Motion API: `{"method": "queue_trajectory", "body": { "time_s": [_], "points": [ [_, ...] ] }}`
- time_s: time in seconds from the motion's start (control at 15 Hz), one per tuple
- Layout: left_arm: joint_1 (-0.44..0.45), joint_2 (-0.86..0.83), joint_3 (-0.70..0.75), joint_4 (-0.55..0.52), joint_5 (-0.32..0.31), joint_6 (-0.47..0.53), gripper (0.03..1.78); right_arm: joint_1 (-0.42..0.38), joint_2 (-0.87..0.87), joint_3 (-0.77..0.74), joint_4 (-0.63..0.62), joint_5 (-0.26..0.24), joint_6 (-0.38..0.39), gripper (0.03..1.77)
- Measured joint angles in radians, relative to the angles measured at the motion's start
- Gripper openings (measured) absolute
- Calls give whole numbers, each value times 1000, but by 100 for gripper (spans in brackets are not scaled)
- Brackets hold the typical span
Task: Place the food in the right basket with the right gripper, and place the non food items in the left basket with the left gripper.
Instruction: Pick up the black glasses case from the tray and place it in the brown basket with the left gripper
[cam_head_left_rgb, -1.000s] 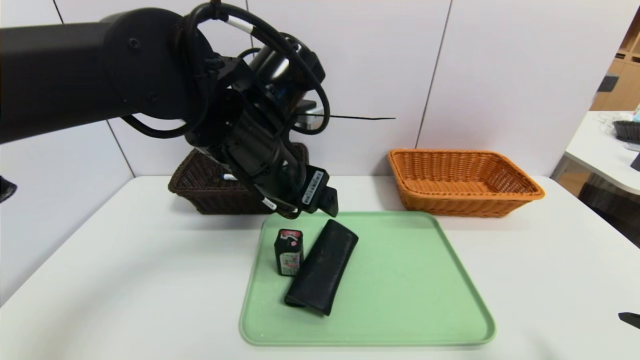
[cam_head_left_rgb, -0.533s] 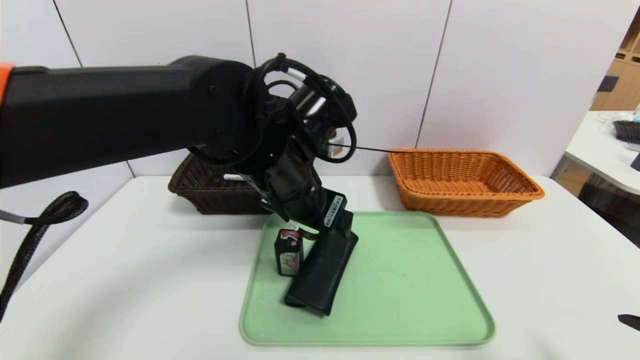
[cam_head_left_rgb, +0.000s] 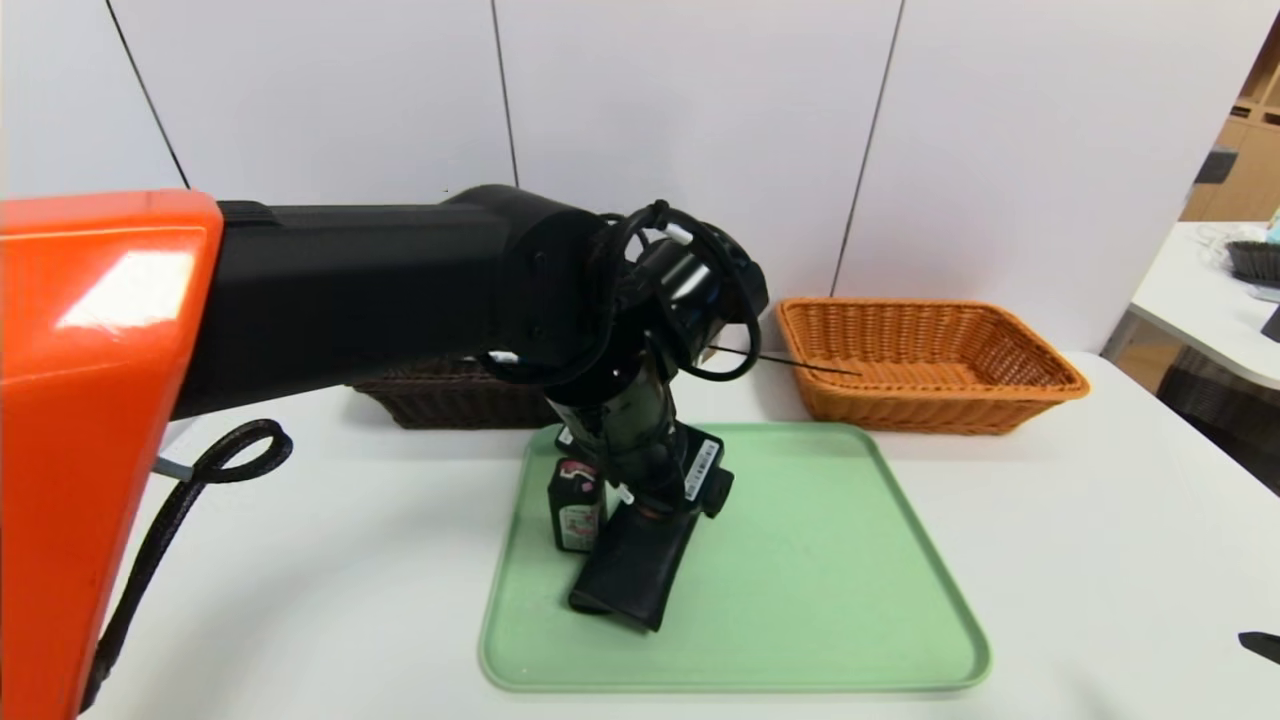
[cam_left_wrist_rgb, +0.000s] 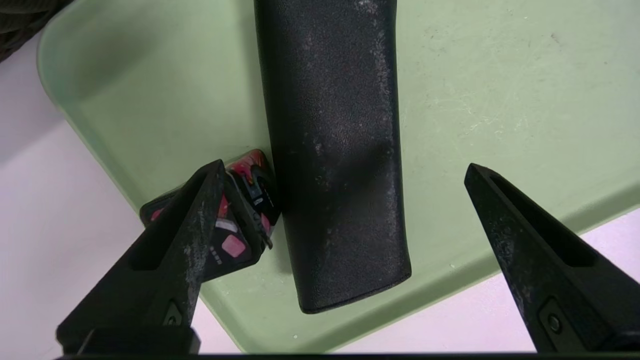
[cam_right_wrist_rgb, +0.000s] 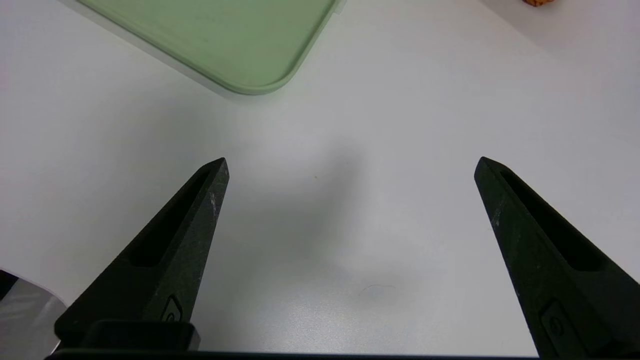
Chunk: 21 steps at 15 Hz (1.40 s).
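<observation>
On the green tray (cam_head_left_rgb: 850, 600), the black case (cam_head_left_rgb: 630, 575) lies beside a small upright box (cam_head_left_rgb: 577, 505); the left gripper (cam_left_wrist_rgb: 342, 170) hovers over the case, jaws wide, holding nothing. The right gripper (cam_right_wrist_rgb: 350, 165) hangs over the table (cam_right_wrist_rgb: 350, 225), equally spread and empty.

The small box (cam_head_left_rgb: 577, 505) stands touching the black case's (cam_head_left_rgb: 630, 570) left side, crowding that flank. The tray (cam_head_left_rgb: 820, 560) lies bare to the right of the case, leaving open room there.
</observation>
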Motion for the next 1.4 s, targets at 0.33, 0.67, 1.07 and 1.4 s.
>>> {"method": "queue_trajectory", "body": {
  "time_s": [0.33,0.67,1.07,1.4],
  "points": [
    [0,45,0,2,40,-39,169,0,-3,10,0,1,-1,169],
    [0,63,0,-15,55,-34,169,0,-7,15,0,0,-1,169],
    [-1,71,0,-15,73,-34,169,0,-18,21,0,0,-1,169],
    [1,95,0,-48,79,11,169,0,-29,31,0,0,-1,169]
  ]
}}
